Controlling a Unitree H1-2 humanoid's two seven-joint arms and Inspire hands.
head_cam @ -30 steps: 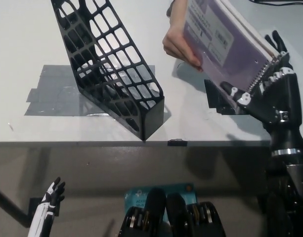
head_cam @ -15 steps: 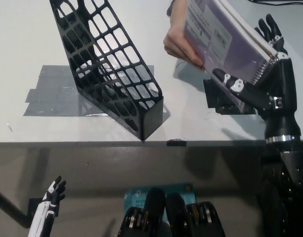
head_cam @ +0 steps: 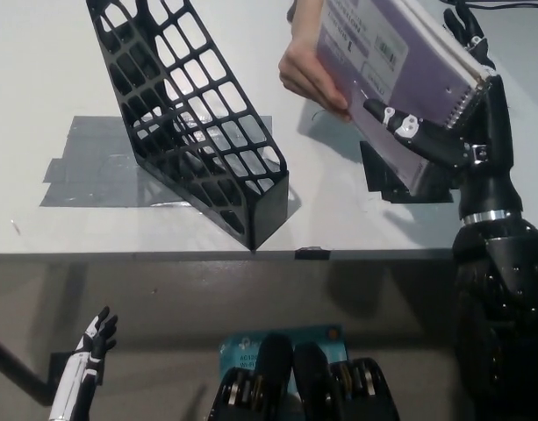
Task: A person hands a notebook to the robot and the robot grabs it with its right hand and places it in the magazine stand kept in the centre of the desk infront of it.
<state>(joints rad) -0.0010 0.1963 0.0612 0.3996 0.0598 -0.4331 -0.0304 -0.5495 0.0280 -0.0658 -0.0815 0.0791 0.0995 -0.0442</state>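
A purple spiral-bound notebook (head_cam: 396,66) is held tilted above the desk's right side. A person's hand (head_cam: 311,74) grips its left edge. My black right hand (head_cam: 448,132) is open against the notebook's lower right part, thumb across the cover and fingers (head_cam: 466,26) showing behind its top edge. The black lattice magazine stand (head_cam: 194,114) leans on the desk to the left, about a hand's width from the notebook. My white left hand (head_cam: 89,364) rests low at the lower left, below the desk edge, fingers apart and holding nothing.
The stand sits on a grey taped patch (head_cam: 84,162) on the white desk (head_cam: 40,70). A small black block (head_cam: 396,184) lies on the desk under my right hand. A black tab (head_cam: 312,254) marks the desk's front edge.
My right hand has risen and moved left against the notebook, with the thumb sliding further over the cover. The person's hand and notebook shifted slightly up and left. The left hand stayed put.
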